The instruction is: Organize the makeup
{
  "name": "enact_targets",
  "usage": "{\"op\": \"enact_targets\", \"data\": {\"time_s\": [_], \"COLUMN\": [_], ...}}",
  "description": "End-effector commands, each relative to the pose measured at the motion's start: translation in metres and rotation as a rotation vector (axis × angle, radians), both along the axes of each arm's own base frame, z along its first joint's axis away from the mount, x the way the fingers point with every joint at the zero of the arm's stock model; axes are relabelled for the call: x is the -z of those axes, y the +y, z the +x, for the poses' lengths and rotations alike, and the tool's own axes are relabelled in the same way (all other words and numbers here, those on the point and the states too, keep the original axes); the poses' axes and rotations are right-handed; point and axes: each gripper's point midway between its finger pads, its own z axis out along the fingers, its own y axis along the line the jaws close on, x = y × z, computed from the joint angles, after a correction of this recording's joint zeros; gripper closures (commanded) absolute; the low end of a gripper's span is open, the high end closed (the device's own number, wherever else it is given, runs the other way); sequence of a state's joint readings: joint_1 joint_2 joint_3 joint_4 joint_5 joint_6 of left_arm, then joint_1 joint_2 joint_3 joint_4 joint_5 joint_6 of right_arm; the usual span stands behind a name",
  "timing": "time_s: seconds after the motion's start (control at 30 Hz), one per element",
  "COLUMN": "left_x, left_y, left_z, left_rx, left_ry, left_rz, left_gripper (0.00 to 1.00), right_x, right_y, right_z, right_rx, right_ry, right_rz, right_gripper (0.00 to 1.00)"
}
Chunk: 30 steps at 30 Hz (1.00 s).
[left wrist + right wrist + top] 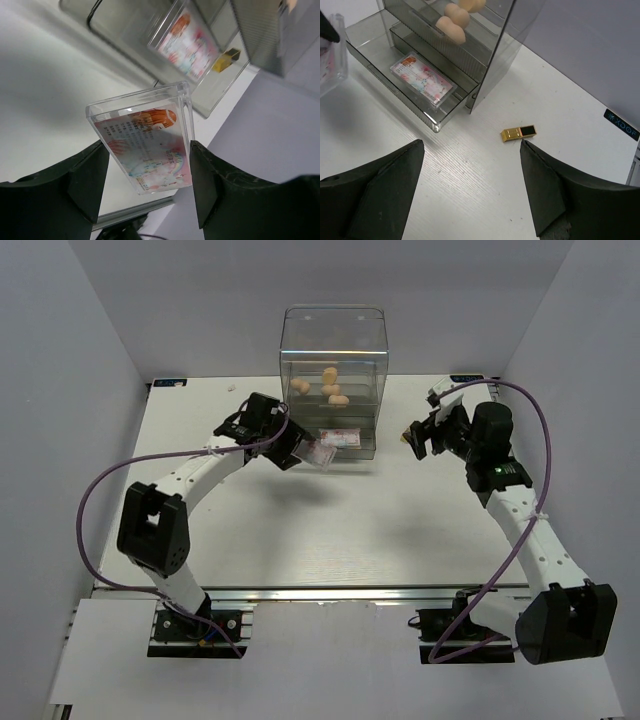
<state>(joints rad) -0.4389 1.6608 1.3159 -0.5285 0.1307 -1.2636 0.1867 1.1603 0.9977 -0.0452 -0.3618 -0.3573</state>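
Held packet [145, 145]: a flat rectangle in a hard, clear plastic case with a thick see-through rim. Its glossy pink-and-white face has an orange-haired cartoon figure and rows of print too small to read. It is tilted and raised off the table, just left of the open bottom drawer.
Left gripper [147, 150]: matte black fingers press on opposite edges of the case, clamped on it at a fairly wide spread.
Packet in the drawer [422, 80]: it has the same pink-white print and clear case, and lies flat in the pulled-out bottom drawer [385, 75].
Sponges [331, 390]: four peach, egg-shaped, matte foam pieces, bunched in an upper drawer.
Lipstick tube [518, 133]: short and square-sided, shiny gold with a black section. It lies on its side on the table, just right of the box's near right corner.
Right gripper [471, 145]: the jaws are spread wide with nothing between them, above the table to the right of the box.
Drawer box [333, 325]: tall, smoky-clear plastic with ribbed drawer fronts, standing far and central.
Table [470, 190]: white, with a fine linear grain.
Sticker [621, 123]: dark, with light-blue lettering that seems to read "xDOF", on the table's right side.
Views: all three views show the lipstick tube; in the left wrist one it is a gold block seen through the drawer wall. Only the top view shows all four sponges.
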Motion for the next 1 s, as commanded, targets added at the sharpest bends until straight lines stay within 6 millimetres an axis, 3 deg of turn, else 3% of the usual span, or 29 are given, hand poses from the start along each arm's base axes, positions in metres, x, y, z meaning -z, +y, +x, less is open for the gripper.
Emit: {"op": "enact_targets", "data": {"time_s": [0.0,0.03,0.2,0.23,0.37,0.43,0.53,0.67,0.77,0.97], "left_x": [-0.035,-0.043,-0.040,-0.046,-0.033,-0.020,-0.012,-0.012,-0.016,-0.027], "left_y": [-0.012,-0.015,-0.027,-0.028,-0.030,-0.031,-0.034,-0.038,-0.038,-0.040], "left_z": [0.038,0.048,0.075,0.083,0.097,0.100,0.103,0.106,0.109,0.107], "left_rx": [-0.073,-0.087,-0.158,-0.169,-0.217,-0.230,-0.232,-0.227,-0.223,-0.207], "left_ry": [-0.109,-0.135,-0.132,-0.153,-0.116,-0.086,-0.070,-0.069,-0.078,-0.096], "left_rz": [-0.100,-0.120,-0.195,-0.210,-0.201,-0.192,-0.200,-0.212,-0.211,-0.230], "left_gripper": [0.91,0.90,0.83,0.79,0.63,0.49,0.40,0.31,0.12,0.09], "right_x": [-0.010,-0.007,-0.001,0.000,0.008,0.010,0.014,0.023,0.027,0.036], "right_y": [-0.007,-0.009,-0.019,-0.020,-0.022,-0.023,-0.022,-0.023,-0.019,-0.014], "right_z": [-0.005,-0.005,-0.009,-0.009,-0.011,-0.011,-0.013,-0.014,-0.017,-0.020], "right_rx": [0.009,0.016,0.034,0.035,0.039,0.039,0.032,0.031,0.016,-0.004], "right_ry": [-0.023,-0.017,-0.007,-0.004,0.014,0.017,0.028,0.052,0.080,0.127], "right_rz": [0.048,0.050,0.052,0.053,0.056,0.057,0.058,0.056,0.078,0.107], "right_gripper": [0.18,0.18,0.18,0.18,0.18,0.18,0.18,0.18,0.18,0.18]}}
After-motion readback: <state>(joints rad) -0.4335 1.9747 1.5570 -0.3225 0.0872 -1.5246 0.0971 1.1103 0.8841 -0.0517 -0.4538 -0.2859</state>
